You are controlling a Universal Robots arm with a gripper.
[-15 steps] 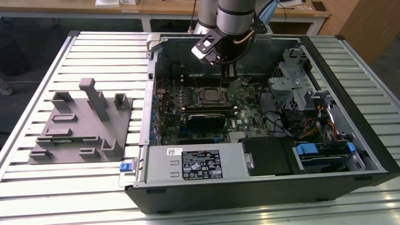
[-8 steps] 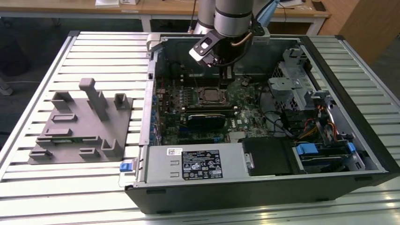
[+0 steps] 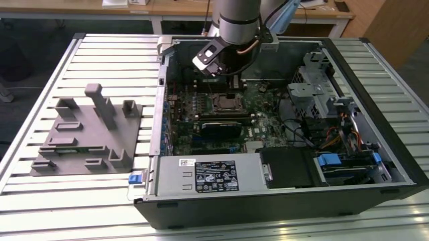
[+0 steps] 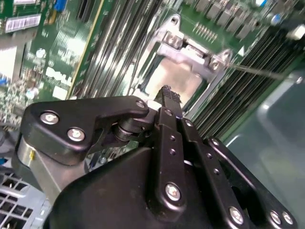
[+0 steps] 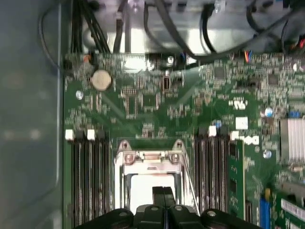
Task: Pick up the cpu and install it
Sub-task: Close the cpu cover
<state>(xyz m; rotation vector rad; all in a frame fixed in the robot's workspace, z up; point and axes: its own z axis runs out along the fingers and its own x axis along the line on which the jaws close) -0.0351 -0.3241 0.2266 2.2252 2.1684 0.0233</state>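
Second wrist view: fingers (image 4: 170, 102) pressed together over the cpu (image 4: 176, 78) in its socket frame (image 4: 190, 50) — I fear an off-centre push could tilt it.

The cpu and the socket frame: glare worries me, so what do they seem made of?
The cpu looks like metal, a pale matte silvery face with even sheen. The socket frame looks like bare metal, glinting brightly near its screws; neither is certain.

Even room light; case (image 3: 268, 213) interior dim, shadowed; white glare on cpu (image 5: 143, 186); wrist views bright.
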